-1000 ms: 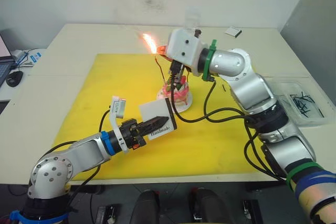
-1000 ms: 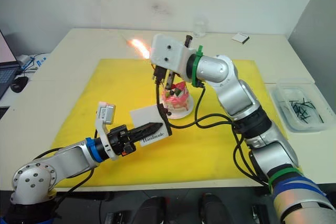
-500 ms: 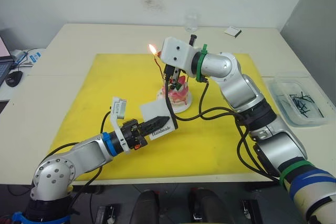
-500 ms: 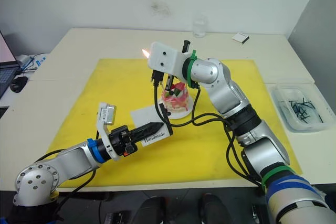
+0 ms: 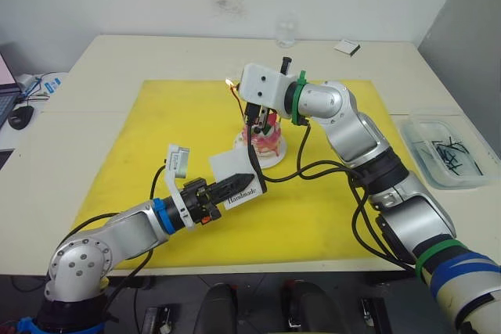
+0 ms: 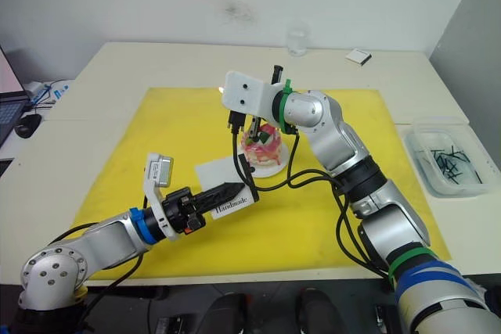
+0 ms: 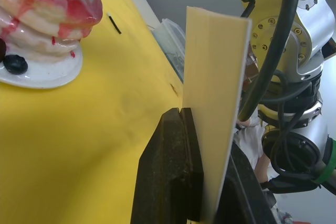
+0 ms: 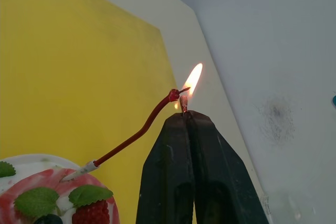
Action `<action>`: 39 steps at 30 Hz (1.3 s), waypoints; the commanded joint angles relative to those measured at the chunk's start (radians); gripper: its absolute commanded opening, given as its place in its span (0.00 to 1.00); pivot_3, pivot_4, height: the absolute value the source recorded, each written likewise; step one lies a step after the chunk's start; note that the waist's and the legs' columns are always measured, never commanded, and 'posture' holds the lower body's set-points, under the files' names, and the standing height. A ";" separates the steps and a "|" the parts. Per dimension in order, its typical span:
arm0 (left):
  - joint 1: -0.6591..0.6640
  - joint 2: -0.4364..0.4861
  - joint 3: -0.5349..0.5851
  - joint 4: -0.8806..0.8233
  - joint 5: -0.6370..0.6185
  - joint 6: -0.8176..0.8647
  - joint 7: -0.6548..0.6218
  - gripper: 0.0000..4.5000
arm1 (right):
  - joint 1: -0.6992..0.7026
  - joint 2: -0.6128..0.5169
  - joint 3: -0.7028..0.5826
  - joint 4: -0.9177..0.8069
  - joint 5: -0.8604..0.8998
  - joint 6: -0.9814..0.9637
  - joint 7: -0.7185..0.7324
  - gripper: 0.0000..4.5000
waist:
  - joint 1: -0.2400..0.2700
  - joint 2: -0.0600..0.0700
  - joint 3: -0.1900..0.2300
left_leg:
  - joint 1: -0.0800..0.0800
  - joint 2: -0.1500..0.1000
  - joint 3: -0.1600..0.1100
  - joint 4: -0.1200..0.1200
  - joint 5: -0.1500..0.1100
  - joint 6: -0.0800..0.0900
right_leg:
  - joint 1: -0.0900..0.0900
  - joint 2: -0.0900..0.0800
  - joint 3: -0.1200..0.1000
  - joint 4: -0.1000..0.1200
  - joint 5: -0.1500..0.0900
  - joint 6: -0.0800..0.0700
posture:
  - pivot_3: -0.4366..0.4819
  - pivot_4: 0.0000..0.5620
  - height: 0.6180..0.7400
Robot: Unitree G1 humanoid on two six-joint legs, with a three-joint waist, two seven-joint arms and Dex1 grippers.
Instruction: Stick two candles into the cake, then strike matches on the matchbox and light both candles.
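Observation:
The pink cake (image 5: 263, 138) sits on its white plate (image 5: 275, 155) on the yellow mat. One thin red candle (image 8: 134, 135) rises slanted from the cake, its tip (image 5: 230, 85) to the upper left. My right gripper (image 8: 185, 115) is shut on a short burning match, and the flame (image 8: 193, 80) touches the candle's tip. I cannot tell whether the wick itself burns. In front of the cake, my left gripper (image 5: 244, 181) is shut on the white "Handmade" matchbox (image 5: 232, 171), held on edge above the mat. The matchbox (image 7: 215, 103) stands upright between the black fingers (image 7: 173, 171).
A clear bin (image 5: 442, 150) with dark matches stands off the mat at the right. A small white-and-dark box (image 5: 347, 48) and a glass (image 5: 285, 33) are at the table's far edge. A loose match (image 7: 113, 23) lies on the mat (image 5: 156, 138). A mouse (image 5: 19, 115) lies far left.
My right gripper swung the burning match down and left until it met the candle's tip. The flame shrank from a large flare. The left arm and matchbox stayed put.

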State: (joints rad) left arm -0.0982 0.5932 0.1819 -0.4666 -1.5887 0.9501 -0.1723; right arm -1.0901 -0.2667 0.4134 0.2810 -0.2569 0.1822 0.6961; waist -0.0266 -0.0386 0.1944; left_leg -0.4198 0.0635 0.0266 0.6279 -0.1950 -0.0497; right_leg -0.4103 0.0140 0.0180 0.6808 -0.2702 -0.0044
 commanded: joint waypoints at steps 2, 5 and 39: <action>-0.001 -0.001 -0.003 -0.041 -0.023 -0.021 0.003 0.00 | -0.024 0.002 -0.022 -0.023 -0.004 -0.014 -0.003 0.00 | 0.000 0.000 0.000 | 0.000 0.000 0.000 0.000 0.000 0.000 | 0.000 0.000 0.000 0.000 0.000 0.000 | 0.48 0.27 1.00; -0.003 -0.001 -0.003 -0.039 -0.024 -0.023 0.005 0.00 | -0.024 0.003 -0.023 -0.024 -0.004 -0.013 -0.004 0.00 | 0.000 0.000 0.000 | 0.000 0.000 0.000 0.000 0.000 0.000 | 0.000 0.000 0.000 0.000 0.000 0.000 | 0.48 0.27 1.00; -0.032 0.007 -0.067 -0.040 0.000 -0.002 -0.055 0.00 | 0.195 -0.287 -0.504 -0.398 0.107 0.192 -0.116 0.00 | 0.015 0.000 0.000 | 0.000 -0.001 0.002 0.000 0.000 0.000 | 0.000 -0.002 0.002 -0.001 0.000 0.000 | 0.48 0.27 1.00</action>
State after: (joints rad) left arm -0.1265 0.5968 0.1149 -0.4687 -1.5873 0.9532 -0.2098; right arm -0.8980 -0.5188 0.0176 -0.0633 -0.1710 0.3137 0.6159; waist -0.0112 -0.0387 0.1943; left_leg -0.4202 0.0624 0.0286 0.6280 -0.1950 -0.0497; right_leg -0.4100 0.0124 0.0196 0.6798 -0.2703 -0.0043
